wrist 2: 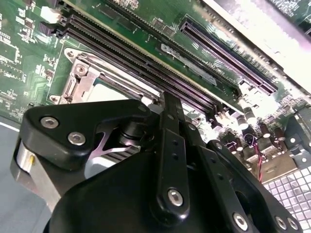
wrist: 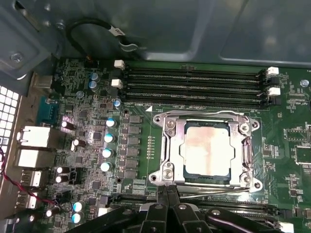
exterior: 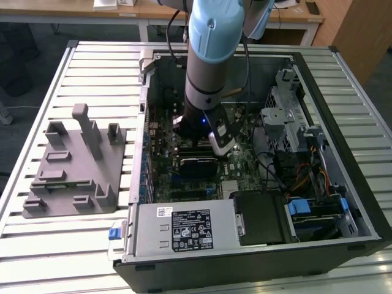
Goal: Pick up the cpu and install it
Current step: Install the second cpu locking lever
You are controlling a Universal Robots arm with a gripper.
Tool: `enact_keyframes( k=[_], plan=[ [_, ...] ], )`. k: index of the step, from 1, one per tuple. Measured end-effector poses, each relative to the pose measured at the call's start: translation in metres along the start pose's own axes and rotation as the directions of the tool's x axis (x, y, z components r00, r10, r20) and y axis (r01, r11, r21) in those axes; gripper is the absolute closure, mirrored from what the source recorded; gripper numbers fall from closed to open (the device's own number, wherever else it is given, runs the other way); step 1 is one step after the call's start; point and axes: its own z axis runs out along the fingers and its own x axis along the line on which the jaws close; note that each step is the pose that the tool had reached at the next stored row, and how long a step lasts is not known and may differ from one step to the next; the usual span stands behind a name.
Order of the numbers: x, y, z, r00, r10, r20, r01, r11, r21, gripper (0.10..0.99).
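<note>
**Already seated: the cpu lies in its socket, clear of the jaws**

Inside the open computer case (exterior: 343,202), the arm (exterior: 211,49) reaches straight down over the green motherboard (wrist: 204,53). In the first wrist view the cpu (wrist: 210,148) lies flat in the socket frame (wrist: 167,145), its pale metal top facing up, with the frame's silver rim around all 4 sides. The chip looks level and square to the frame.

The gripper (wrist: 167,201) sits just beside the socket's near edge. Its black fingers (wrist: 170,213) show as narrow bars drawn close together, with nothing between them; the jaws look pressed together and hold nothing. The cpu is apart from them, just beyond the tips, and no part of the gripper touches its top plate.

In the second wrist view the gripper's black body (wrist 2: 146,194) hides most of the socket; a corner of the frame and a pale strip of the chip (wrist 2: 109,90) show past it, next to the long memory slots (wrist 2: 146,63).

Outside the case, toward the exterior view's left, a grey holder tray (exterior: 76,165) with upright pegs rests on the slatted table (exterior: 37,104), well apart from the arm.
</note>
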Motion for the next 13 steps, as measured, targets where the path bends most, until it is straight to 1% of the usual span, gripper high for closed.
enact_keyframes(
  k=[4, 7, 10, 13],
  plan=[
    [0.0018, -0.0013, 0.0006, 1.0000, 0.000, 0.0001, 0.000, 1.0000, -0.003, 0.980],
    [0.0033, -0.0020, 0.0016, 1.0000, 0.000, 0.0003, 0.000, 1.0000, -0.007, 0.980],
    [0.0036, -0.0025, 0.0028, 1.0000, -0.001, 0.0007, 0.001, 0.9998, -0.018, 0.980],
    [0.0036, -0.0038, 0.0046, 1.0000, -0.002, 0.0014, 0.002, 0.9994, -0.035, 0.980]
  ],
)
